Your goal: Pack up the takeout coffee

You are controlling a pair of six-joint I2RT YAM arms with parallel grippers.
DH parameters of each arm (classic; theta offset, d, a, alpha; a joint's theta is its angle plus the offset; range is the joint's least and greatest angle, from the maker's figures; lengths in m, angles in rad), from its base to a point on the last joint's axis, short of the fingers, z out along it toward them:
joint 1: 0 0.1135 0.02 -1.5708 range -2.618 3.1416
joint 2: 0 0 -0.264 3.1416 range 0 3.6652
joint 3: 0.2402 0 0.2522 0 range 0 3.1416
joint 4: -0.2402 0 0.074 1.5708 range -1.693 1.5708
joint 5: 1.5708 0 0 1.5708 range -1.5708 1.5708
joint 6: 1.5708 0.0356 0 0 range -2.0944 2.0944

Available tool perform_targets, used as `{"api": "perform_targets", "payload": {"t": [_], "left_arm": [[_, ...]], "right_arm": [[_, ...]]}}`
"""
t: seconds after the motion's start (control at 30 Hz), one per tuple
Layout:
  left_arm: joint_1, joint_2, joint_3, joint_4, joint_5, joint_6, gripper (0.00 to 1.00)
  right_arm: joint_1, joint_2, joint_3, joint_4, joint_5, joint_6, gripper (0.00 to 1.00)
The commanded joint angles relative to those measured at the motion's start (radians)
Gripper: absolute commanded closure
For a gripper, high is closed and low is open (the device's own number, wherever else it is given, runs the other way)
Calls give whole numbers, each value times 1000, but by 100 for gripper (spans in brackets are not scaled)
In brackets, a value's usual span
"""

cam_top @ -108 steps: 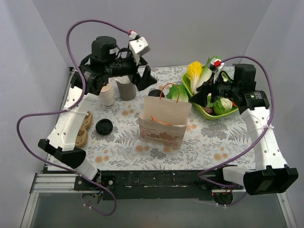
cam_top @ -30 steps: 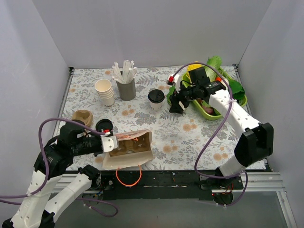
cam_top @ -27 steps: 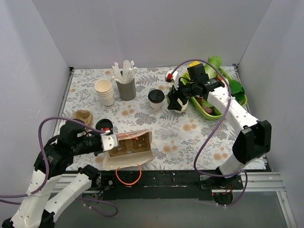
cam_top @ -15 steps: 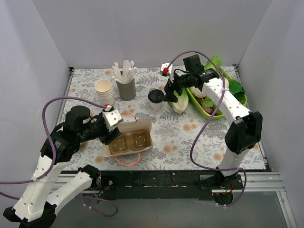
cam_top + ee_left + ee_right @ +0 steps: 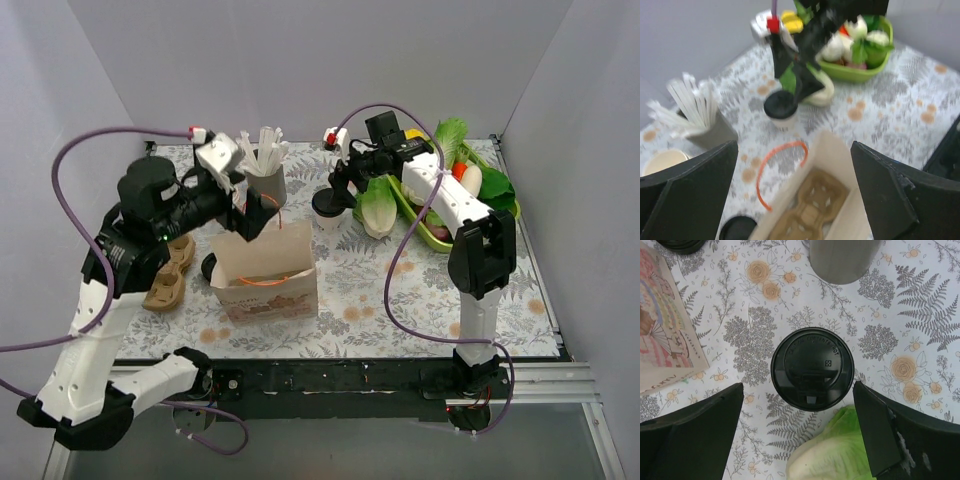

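Observation:
The takeout coffee (image 5: pixel 326 209), a cream cup with a black lid (image 5: pixel 812 368), stands on the flowered cloth right of the straw holder. My right gripper (image 5: pixel 338 187) hovers straight above it, open, its fingers (image 5: pixel 695 430) wide on either side of the lid and clear of it. The paper bag (image 5: pixel 265 272) stands upright at front centre with its orange handle (image 5: pixel 777 162) loose and a brown cup carrier (image 5: pixel 810 215) inside. My left gripper (image 5: pixel 248 205) hangs open well above the bag's back rim, with nothing between its fingers (image 5: pixel 690 190).
A pale cabbage (image 5: pixel 840 452) lies touching distance right of the coffee. Behind stand the grey straw holder (image 5: pixel 266 183) and a green vegetable bowl (image 5: pixel 440 228). A loose black lid (image 5: pixel 737 229) and a second brown carrier (image 5: pixel 168 272) lie left of the bag; stacked cups (image 5: pixel 662 161) show nearby.
The bag went from lying at the near edge to standing upright; my left gripper opened, let it go and rose. My right gripper moved left over the coffee and opened wider.

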Motion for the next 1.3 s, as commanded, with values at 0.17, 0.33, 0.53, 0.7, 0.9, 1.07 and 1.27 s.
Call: {"api": "perform_targets", "payload": {"t": [0.17, 0.33, 0.53, 0.7, 0.9, 1.07, 1.27], "left_arm": [[103, 250, 246, 107, -55, -6, 2], [101, 373, 350, 97, -74, 62, 2], [94, 410, 344, 116, -63, 19, 2], [97, 381, 290, 144, -78, 17, 2], [97, 367, 273, 139, -80, 23, 2], [97, 349, 240, 147, -64, 22, 2], [98, 342, 226, 149, -58, 23, 2]], "right_arm": [[21, 96, 152, 59, 15, 97, 2], [65, 102, 180, 68, 106, 52, 3], [107, 93, 180, 19, 180, -59, 7], [116, 93, 172, -2, 212, -83, 8], [119, 136, 232, -51, 309, -75, 11], [119, 128, 220, -64, 286, -71, 10], [119, 136, 212, -62, 313, -41, 3]]}}
